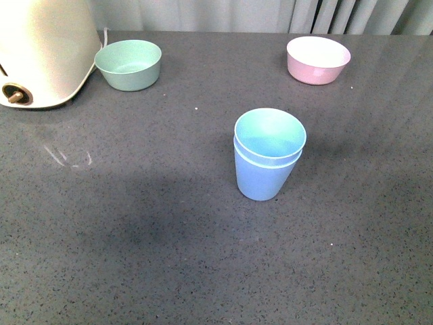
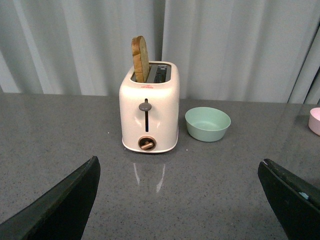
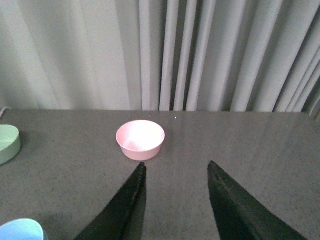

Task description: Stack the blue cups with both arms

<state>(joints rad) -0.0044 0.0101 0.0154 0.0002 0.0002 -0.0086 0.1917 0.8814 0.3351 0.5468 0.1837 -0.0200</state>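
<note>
The two blue cups [image 1: 267,154] stand nested one inside the other, upright, near the middle of the grey table; the inner cup's rim sits a little above the outer one's. A sliver of a blue cup rim [image 3: 20,231] also shows in the right wrist view. Neither arm appears in the front view. In the left wrist view my left gripper [image 2: 179,167] is open wide, with only bare table between its black fingers. Over the table short of the pink bowl my right gripper [image 3: 176,166] is partly open and closing, and holds nothing.
A cream toaster [image 2: 149,112] with a slice of bread in it stands at the table's far left. A mint-green bowl [image 1: 128,64] sits beside it and a pink bowl [image 1: 317,59] at the far right. Grey curtains hang behind the table.
</note>
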